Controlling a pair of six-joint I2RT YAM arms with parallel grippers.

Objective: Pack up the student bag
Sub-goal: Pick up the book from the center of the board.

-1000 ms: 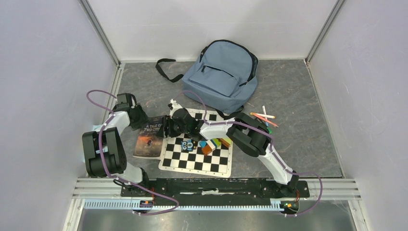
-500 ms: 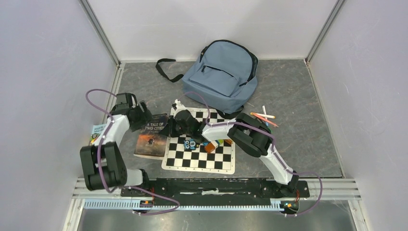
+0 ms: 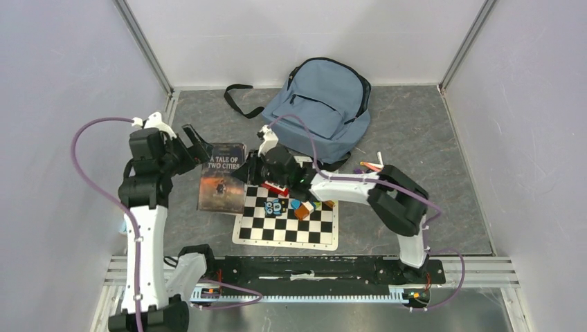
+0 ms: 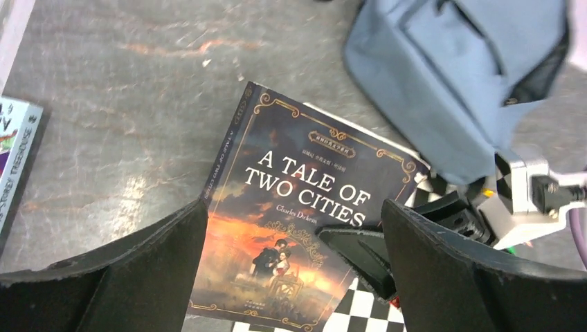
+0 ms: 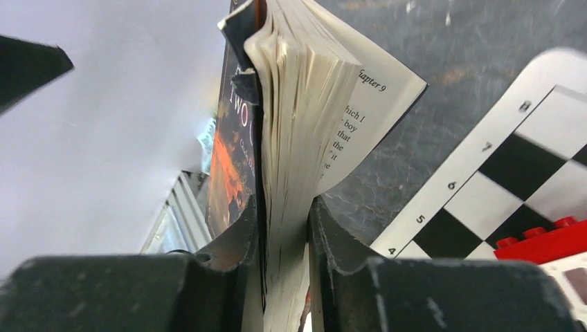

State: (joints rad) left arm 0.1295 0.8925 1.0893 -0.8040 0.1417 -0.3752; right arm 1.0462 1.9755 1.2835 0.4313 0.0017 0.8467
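Note:
The dusty-blue student bag (image 3: 322, 104) lies closed at the back of the table; it also shows in the left wrist view (image 4: 450, 76). The book "A Tale of Two Cities" (image 3: 221, 178) is held up in front of it to the left. My right gripper (image 3: 253, 170) is shut on the book's right edge. In the right wrist view the page block (image 5: 291, 138) is clamped between the fingers of that gripper (image 5: 284, 235). My left gripper (image 3: 199, 144) is open and empty above the book's far left corner. In the left wrist view it (image 4: 294, 277) straddles the cover (image 4: 277, 207) from above.
A chessboard (image 3: 313, 229) with several coloured blocks (image 3: 302, 208) lies right of the book. Pens (image 3: 374, 166) lie behind my right arm. A second, colourful book (image 4: 12, 159) lies near the left wall. A black bag strap (image 3: 239, 100) trails left of the bag.
My left arm has risen and drawn its open gripper back from the book. My right gripper has lifted the book off the table and a little toward the bag.

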